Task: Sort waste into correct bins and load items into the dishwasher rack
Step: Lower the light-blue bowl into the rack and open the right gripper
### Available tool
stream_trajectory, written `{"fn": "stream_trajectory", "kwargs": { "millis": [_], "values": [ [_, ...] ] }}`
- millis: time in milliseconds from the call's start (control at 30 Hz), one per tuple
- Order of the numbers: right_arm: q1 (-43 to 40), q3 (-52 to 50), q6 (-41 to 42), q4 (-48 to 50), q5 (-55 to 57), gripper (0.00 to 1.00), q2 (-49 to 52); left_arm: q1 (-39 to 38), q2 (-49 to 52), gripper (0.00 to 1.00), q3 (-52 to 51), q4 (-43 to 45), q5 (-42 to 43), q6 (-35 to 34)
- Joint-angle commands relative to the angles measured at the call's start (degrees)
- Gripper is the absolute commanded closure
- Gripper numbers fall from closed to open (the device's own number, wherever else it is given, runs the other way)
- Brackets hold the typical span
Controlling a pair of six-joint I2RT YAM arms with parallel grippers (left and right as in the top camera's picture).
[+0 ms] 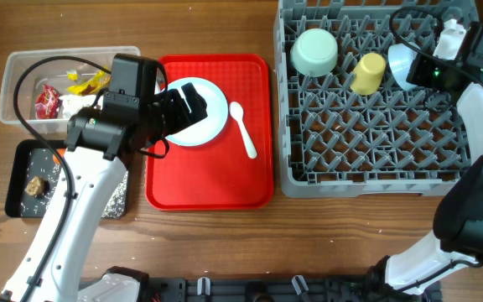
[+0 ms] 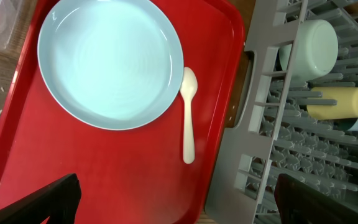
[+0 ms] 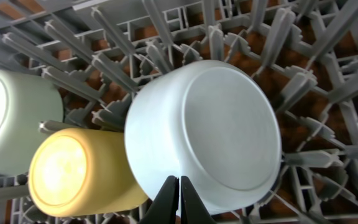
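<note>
My left gripper (image 1: 195, 101) hangs wide open over the light blue plate (image 2: 110, 59) and holds nothing. The plate is round, smooth and shiny. It lies on the flat red tray (image 2: 104, 168), and the white spoon (image 2: 189, 118) lies just beside it. The spoon looks like plastic.

My right gripper (image 3: 179, 194) is squeezed tight, with its two black tips pressed together at the edge of the light blue bowl (image 3: 210, 130). I cannot tell if they pinch the rim. The bowl sits tipped on the pegs of the dishwasher rack (image 1: 376, 143), with its round bottom facing my camera. The small yellow cup (image 3: 73, 168) lies tipped right beside it, and the pale green bowl (image 3: 11, 118) is next to the cup. The rack is grey hard plastic with walls like a net.

A red wrapper (image 1: 47, 102) and a yellow wrapper (image 1: 86, 81) lie in the clear tub (image 1: 11, 84). Their print is too small to read. A small brown lump (image 1: 35, 186) sits in the black tray (image 1: 19, 180).
</note>
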Motion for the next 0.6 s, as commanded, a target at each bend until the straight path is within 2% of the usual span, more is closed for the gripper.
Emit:
{"fn": "stream_trajectory", "kwargs": {
  "millis": [0, 200, 433, 567],
  "values": [
    [0.1, -0.3, -0.3, 1.8, -1.9, 0.96, 0.5, 0.2, -1.2, 0.0, 0.4, 0.1, 0.2, 0.3],
    [0.1, -0.3, 1.3, 7.5, 9.4, 0.95, 0.7, 0.2, -1.2, 0.0, 0.4, 0.1, 0.2, 0.3],
    [0.1, -0.3, 2.8, 7.6, 8.9, 0.96, 3.8, 0.2, -1.2, 0.0, 0.4, 0.1, 0.2, 0.3],
    [0.2, -0.3, 2.6, 7.6, 1.9, 0.96, 5.4, 0.2, -1.2, 0.0, 0.4, 0.1, 0.2, 0.3]
  ]
}}
